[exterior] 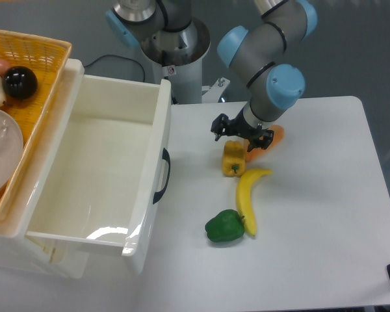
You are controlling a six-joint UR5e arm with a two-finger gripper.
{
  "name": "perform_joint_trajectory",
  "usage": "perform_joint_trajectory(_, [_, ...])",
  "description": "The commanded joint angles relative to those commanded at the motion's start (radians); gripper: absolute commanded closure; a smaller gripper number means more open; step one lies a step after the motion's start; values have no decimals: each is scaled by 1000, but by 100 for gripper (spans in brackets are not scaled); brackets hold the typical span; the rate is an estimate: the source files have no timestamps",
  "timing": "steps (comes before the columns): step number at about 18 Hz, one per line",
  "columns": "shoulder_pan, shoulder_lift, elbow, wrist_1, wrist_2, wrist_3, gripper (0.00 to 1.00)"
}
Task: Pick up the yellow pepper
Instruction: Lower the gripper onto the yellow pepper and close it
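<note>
The yellow pepper (233,160) lies on the white table (325,221), its green stem pointing toward the front. My gripper (241,135) hangs directly over the pepper's far end, fingers spread open, with nothing between them. An orange wedge-shaped piece (271,139) lies just right of the pepper, partly hidden behind the gripper.
A yellow banana (248,197) and a green pepper (225,227) lie in front of the yellow pepper. A large open white drawer (97,169) stands to the left, with an orange basket (32,71) of items beyond it. My own arm's base (175,58) stands at the back.
</note>
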Motion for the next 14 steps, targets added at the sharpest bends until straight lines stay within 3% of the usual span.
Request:
perform_joint_trajectory(11, [3,-34,18,8,9,6,0])
perform_joint_trajectory(14, [-9,-40,6,34,38,-3,7])
